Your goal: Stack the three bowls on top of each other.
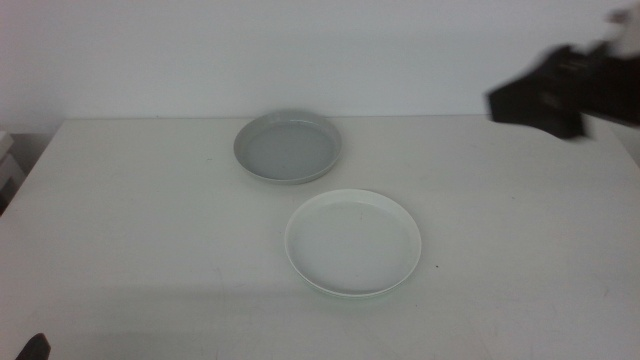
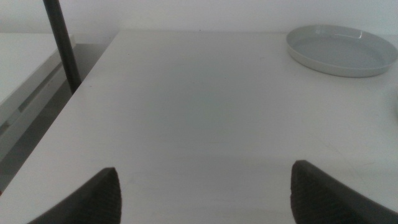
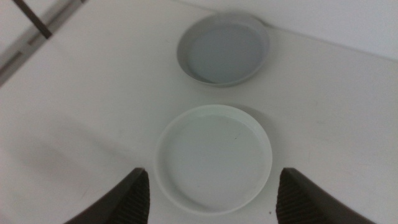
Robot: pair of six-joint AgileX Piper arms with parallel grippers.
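A grey bowl (image 1: 288, 146) sits toward the back of the white table (image 1: 140, 220); it also shows in the left wrist view (image 2: 341, 50) and the right wrist view (image 3: 224, 48). In front of it, slightly right, lies a white bowl (image 1: 352, 241) (image 3: 213, 158) with a faint green tinge along its near rim; I cannot tell whether another bowl lies under it. My right gripper (image 1: 525, 100) is a blurred dark shape high at the right, above the table. Its jaws stand open and hold nothing. My left gripper (image 2: 205, 198) is open low at the near left, a tip (image 1: 35, 348) just showing.
The table's left edge (image 1: 30, 180) drops off beside a dark pole (image 2: 62, 43) and a pale ledge. A white wall (image 1: 300, 50) closes the back. Bare tabletop stretches left of the bowls and along the front.
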